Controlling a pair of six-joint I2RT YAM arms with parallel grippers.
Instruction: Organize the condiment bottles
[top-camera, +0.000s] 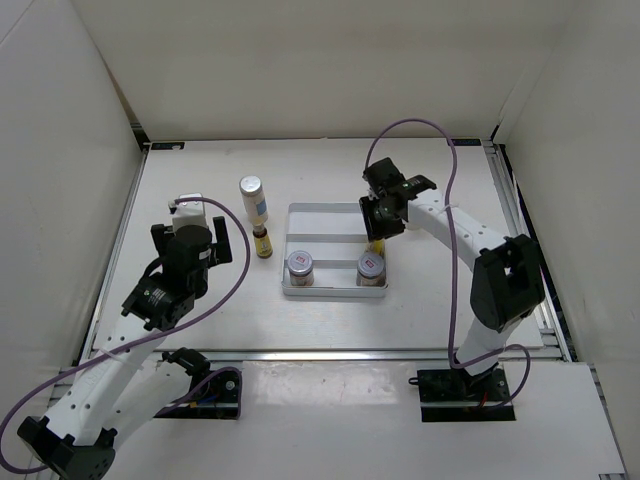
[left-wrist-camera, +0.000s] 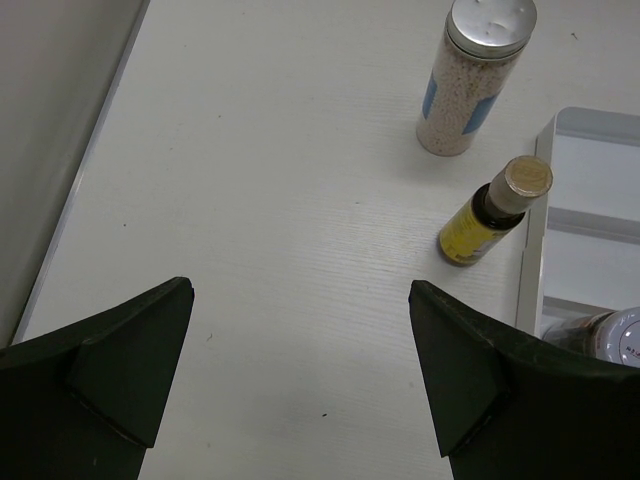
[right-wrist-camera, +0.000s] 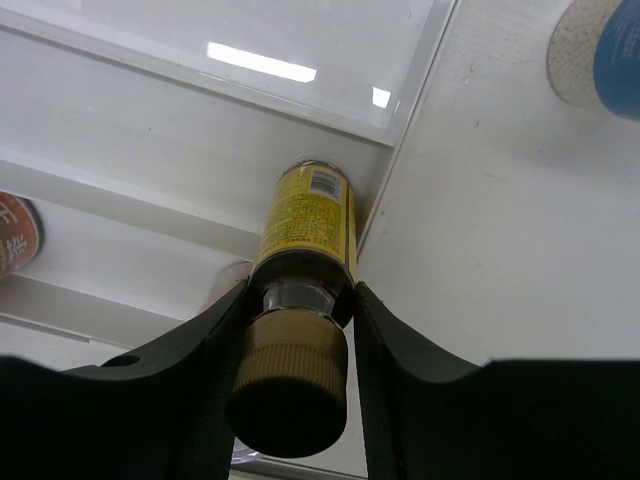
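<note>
- White table (top-camera: 200, 190) carries a tray (top-camera: 322, 222), with two jars (top-camera: 300, 266) in its near compartment.
- My right gripper (right-wrist-camera: 300, 300) clenches an amber bottle (right-wrist-camera: 305, 225) by the neck, at the tray's right rim.
- My left gripper (left-wrist-camera: 300, 290) gapes empty; white bottle (left-wrist-camera: 470, 80) and second amber bottle (left-wrist-camera: 490, 215) stand left of the tray.

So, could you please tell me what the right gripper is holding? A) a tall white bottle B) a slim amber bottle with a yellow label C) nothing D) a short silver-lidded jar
B: the right gripper is shut on the neck of the amber bottle, just under its cap.
</note>
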